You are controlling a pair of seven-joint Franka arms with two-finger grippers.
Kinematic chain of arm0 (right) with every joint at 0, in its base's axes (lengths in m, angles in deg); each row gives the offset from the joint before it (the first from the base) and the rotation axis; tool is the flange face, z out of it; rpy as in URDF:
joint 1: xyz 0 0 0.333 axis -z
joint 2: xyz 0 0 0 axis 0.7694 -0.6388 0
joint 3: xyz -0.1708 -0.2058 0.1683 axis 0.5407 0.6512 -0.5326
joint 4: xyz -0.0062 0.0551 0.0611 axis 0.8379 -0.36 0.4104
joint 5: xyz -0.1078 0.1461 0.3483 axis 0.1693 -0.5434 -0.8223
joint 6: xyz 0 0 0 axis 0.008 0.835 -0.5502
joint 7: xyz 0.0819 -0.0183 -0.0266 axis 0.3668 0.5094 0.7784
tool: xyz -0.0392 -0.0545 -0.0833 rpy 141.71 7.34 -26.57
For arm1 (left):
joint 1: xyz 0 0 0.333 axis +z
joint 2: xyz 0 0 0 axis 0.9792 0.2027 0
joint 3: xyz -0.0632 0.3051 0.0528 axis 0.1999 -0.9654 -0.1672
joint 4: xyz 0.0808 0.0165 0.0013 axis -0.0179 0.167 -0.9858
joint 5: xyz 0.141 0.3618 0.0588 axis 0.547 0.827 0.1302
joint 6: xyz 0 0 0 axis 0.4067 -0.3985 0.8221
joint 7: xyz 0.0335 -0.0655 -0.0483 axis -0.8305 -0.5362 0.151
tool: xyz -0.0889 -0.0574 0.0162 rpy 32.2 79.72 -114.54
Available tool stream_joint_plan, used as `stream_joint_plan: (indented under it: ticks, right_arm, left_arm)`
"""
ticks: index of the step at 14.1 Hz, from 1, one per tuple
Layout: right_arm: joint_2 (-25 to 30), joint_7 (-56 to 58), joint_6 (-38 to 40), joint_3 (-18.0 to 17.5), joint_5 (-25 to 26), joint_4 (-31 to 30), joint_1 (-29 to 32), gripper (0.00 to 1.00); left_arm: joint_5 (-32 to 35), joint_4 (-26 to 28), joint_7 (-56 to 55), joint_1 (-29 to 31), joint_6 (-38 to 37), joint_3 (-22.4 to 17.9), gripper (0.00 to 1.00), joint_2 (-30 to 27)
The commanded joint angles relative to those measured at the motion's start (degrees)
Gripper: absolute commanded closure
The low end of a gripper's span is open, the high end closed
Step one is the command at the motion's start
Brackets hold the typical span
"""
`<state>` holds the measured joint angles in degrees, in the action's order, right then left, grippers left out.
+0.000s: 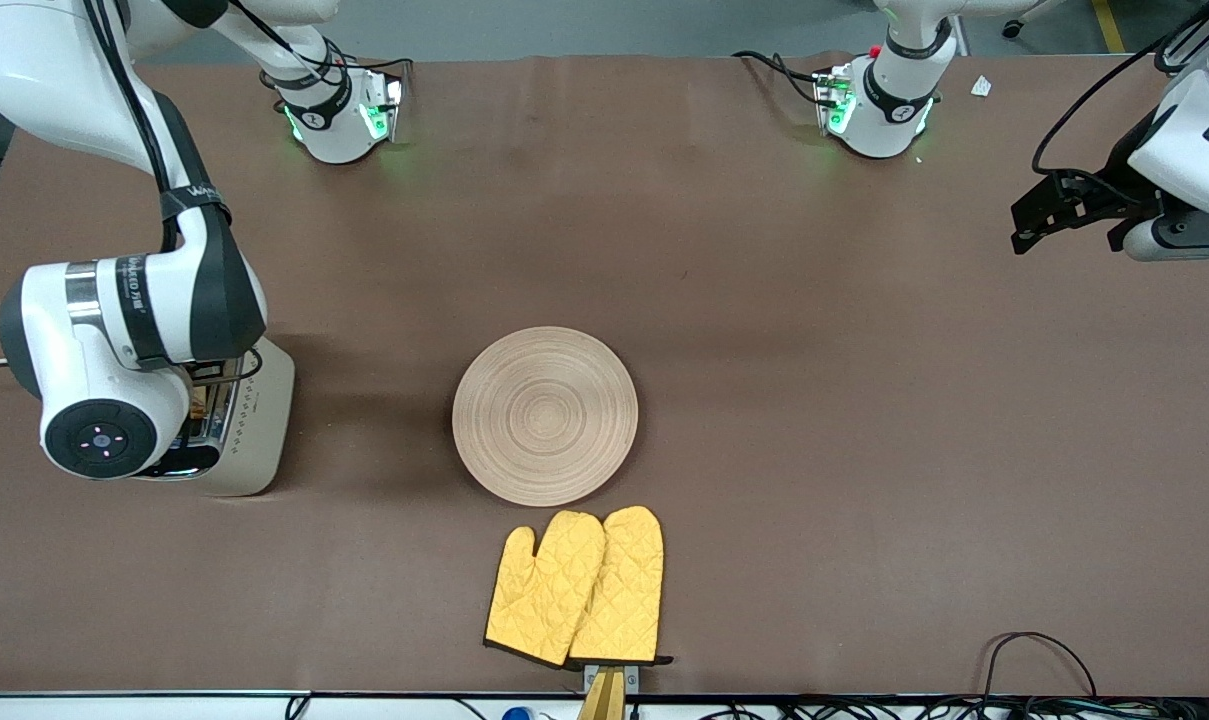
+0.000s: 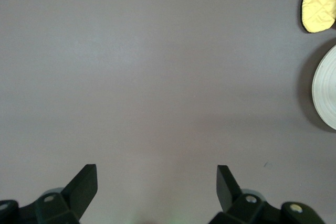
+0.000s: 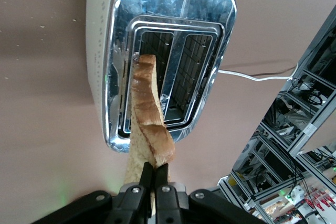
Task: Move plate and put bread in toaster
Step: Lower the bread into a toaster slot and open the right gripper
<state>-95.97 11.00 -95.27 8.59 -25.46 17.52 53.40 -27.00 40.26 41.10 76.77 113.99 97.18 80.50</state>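
Note:
The toaster (image 1: 259, 430) stands at the right arm's end of the table, its chrome top (image 3: 210, 19) and two slots facing up. My right gripper (image 3: 155, 174) hangs over it, shut on the bread (image 3: 149, 114). The brown slice is held edge-on, its lower end at the mouth of the slot beside the dotted cream side. In the front view the right arm's wrist hides that gripper. The round wooden plate (image 1: 545, 415) lies bare at mid-table. My left gripper (image 1: 1024, 228) waits open over bare table at the left arm's end, nothing between its fingers (image 2: 86, 182).
A pair of yellow oven mitts (image 1: 579, 590) lies nearer to the front camera than the plate, almost touching its rim. The toaster's white cord (image 3: 252, 76) trails off the table. Black cables (image 1: 1039, 660) loop at the front edge toward the left arm's end.

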Motion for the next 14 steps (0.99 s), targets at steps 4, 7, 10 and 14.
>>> stream_joint_plan:
  ticks: [4, 7, 10, 14]
  right_arm:
    - [0.2, 0.2, -6.3, 0.6, -1.9, 0.1, 0.7, 1.0]
    - [0.1, -0.2, -6.7, 0.8, -3.5, 1.6, 0.8, 1.0]
    - [0.2, -0.3, -6.7, 1.7, -4.9, 1.5, 1.0, 0.99]
    - [0.2, 0.4, -6.9, 2.8, -4.8, 1.3, 1.0, 0.4]
  left_arm:
    - [-0.8, -0.4, 1.1, 0.0, 0.0, -0.3, 0.0, -0.2]
    - [-0.8, -0.3, 0.9, 0.0, 0.0, -0.3, 0.0, 0.0]
    - [-0.6, -0.4, 0.9, 0.0, 0.0, -0.2, 0.0, 0.0]
    - [-0.5, -0.4, 0.9, 0.0, -0.1, -0.2, 0.0, 0.0]
